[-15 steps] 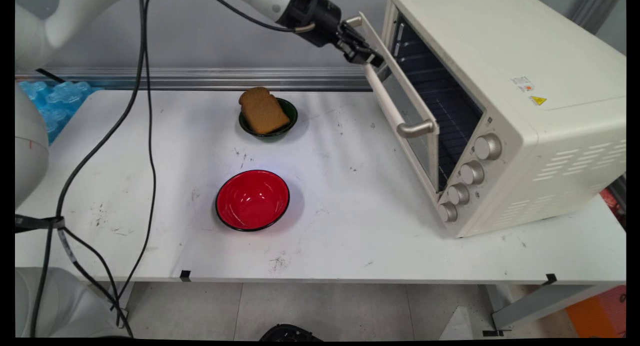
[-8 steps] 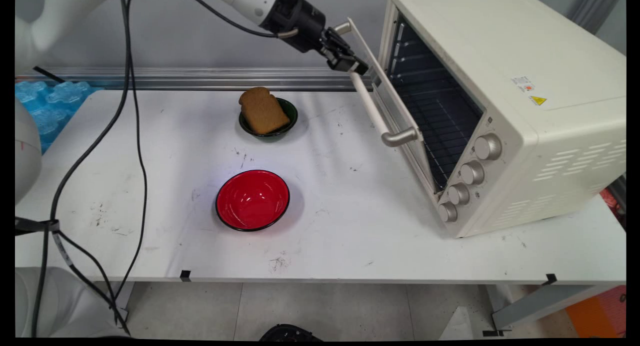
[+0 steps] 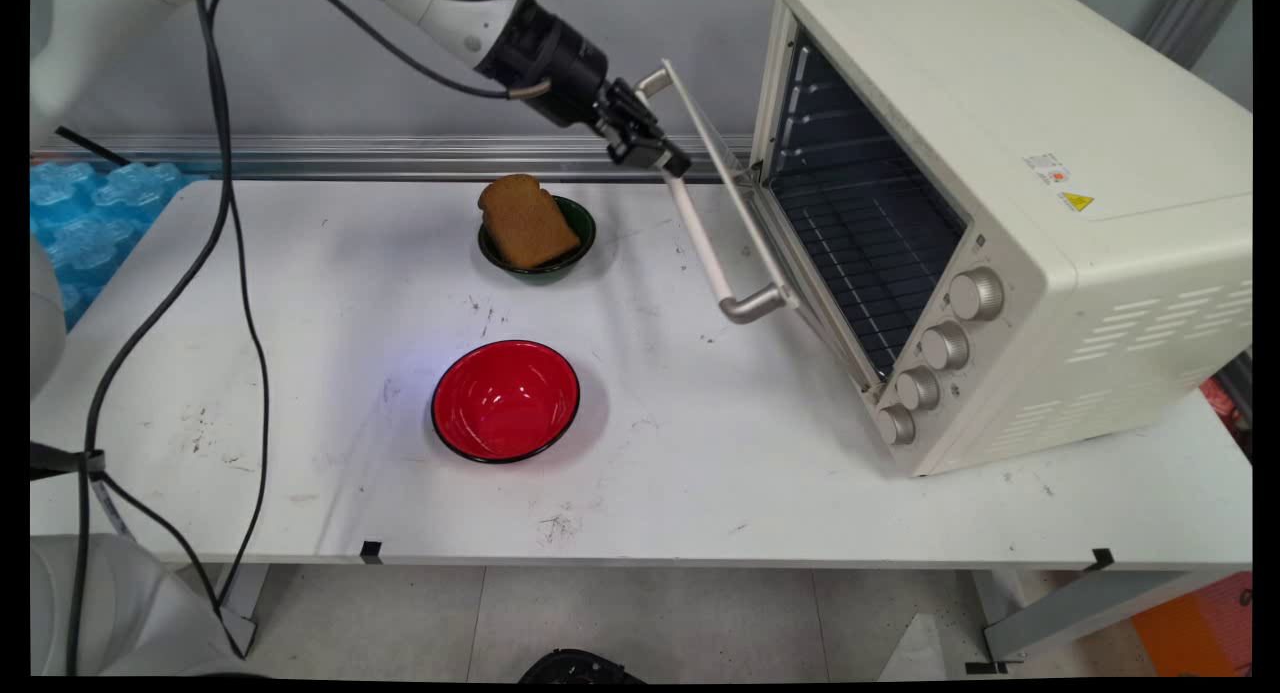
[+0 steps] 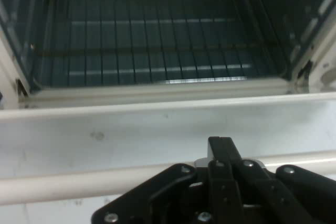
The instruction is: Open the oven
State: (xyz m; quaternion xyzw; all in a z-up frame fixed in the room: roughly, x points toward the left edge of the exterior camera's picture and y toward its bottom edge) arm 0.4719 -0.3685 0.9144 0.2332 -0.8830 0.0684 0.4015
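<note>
At table's far edge | gripper (image 3: 668,160) hooked behind oven door handle (image 3: 700,235) | door (image 3: 728,188) half-open | toast bowl (image 3: 540,235) nearby

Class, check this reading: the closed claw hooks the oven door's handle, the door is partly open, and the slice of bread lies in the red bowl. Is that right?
Not quite. The slice of bread lies in the dark green bowl; the red bowl is empty, as the main view shows. The rest stands: the closed claw hooks the handle of the partly open oven door.
</note>
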